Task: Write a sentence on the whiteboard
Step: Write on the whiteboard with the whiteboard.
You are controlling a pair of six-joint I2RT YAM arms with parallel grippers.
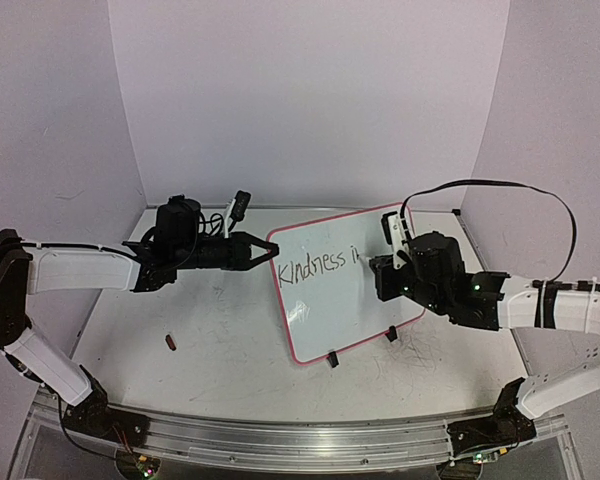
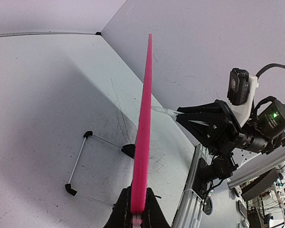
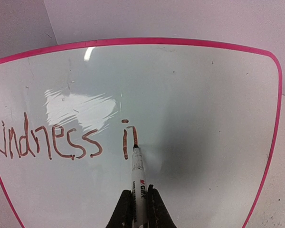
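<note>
Showing, from above, a scuffed white bench (image 1: 180, 370) set between pale walls. Carrying at its middle, slightly toward the right arm, the whiteboard (image 1: 330, 310), propped at a tilt with its pink-red rim turned at an angle to the bench edges and its writing face pointing up toward the overhead camera. Clamping the board's left edge in the left gripper (image 1: 265, 252), fingers closed tight on the pink rim, which is running edge-on up the centre of the left wrist view. Pinching a white-barrelled marker (image 3: 138, 175) in the right gripper (image 3: 138, 204), jaws drawn narrow around the barrel, the arm reaching over the board's right half. Pressing the marker tip against the board at the foot of the newest stroke. Displaying the sentence (image 3: 52, 142) as one line of dark handwriting across the upper left of the board, reading "Kindness i" followed by a partly formed letter. Resting on two small black clip feet (image 1: 331, 360) at the near rim. Lying apart on the bench, toward the left arm, a small dark red object (image 1: 170, 343), too small to identify.
</note>
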